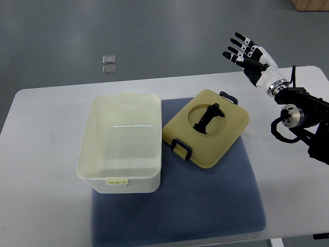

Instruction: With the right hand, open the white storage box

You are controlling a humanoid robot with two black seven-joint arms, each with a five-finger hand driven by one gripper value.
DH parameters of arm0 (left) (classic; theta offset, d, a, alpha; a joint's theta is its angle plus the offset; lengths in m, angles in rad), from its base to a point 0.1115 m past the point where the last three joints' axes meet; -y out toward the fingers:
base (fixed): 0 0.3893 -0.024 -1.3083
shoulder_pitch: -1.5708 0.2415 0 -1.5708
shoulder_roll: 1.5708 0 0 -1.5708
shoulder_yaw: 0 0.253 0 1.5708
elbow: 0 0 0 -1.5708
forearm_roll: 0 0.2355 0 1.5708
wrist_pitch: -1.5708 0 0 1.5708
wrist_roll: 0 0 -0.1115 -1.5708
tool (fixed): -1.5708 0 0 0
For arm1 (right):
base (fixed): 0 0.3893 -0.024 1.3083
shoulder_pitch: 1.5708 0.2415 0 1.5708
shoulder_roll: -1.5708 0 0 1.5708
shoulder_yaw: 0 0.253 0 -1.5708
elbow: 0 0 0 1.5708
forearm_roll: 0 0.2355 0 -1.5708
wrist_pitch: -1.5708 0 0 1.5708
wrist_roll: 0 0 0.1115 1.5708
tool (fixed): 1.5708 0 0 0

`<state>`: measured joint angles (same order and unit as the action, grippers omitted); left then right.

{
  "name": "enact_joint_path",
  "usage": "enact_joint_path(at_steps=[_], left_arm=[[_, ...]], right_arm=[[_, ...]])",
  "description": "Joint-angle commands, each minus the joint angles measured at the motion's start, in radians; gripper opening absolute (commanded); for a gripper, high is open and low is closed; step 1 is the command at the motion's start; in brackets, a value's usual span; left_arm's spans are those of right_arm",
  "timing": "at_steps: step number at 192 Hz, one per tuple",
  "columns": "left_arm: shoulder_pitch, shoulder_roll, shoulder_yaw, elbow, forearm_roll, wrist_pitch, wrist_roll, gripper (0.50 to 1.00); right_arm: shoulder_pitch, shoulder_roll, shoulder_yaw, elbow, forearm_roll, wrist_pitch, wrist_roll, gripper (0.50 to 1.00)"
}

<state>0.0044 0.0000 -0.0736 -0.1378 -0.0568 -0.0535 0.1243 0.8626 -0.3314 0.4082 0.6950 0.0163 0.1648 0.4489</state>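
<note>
White storage box (122,141) open on the left of the desk (46,216), half on a blue mat (205,206), yellowish lid (206,127) lying just right of it, right hand (247,54) raised far right, fingers spread, holding nothing.

The right arm (300,116) comes in from the 3 o'clock edge and reaches up toward 1 o'clock. Its right hand (252,56) is raised, fingers (237,43) spread and straight, holding nothing.
</note>
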Motion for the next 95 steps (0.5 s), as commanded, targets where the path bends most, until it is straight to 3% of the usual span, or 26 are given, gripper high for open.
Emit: enact_joint_path(at_steps=[1,26,95], left_arm=[[0.0,0.0,0.0,0.0,0.0,0.0,0.0,1.0],[0.0,0.0,0.0,0.0,0.0,0.0,0.0,1.0],[0.0,0.0,0.0,0.0,0.0,0.0,0.0,1.0]], right_arm=[[-0.014,0.005,0.001,0.0,-0.001,0.024,0.004,0.913],[-0.03,0.028,0.017,-0.022,-0.001,0.074,0.025,0.917],[-0.033,0.069,0.027,-0.077,-0.012,0.018,0.048,0.93]])
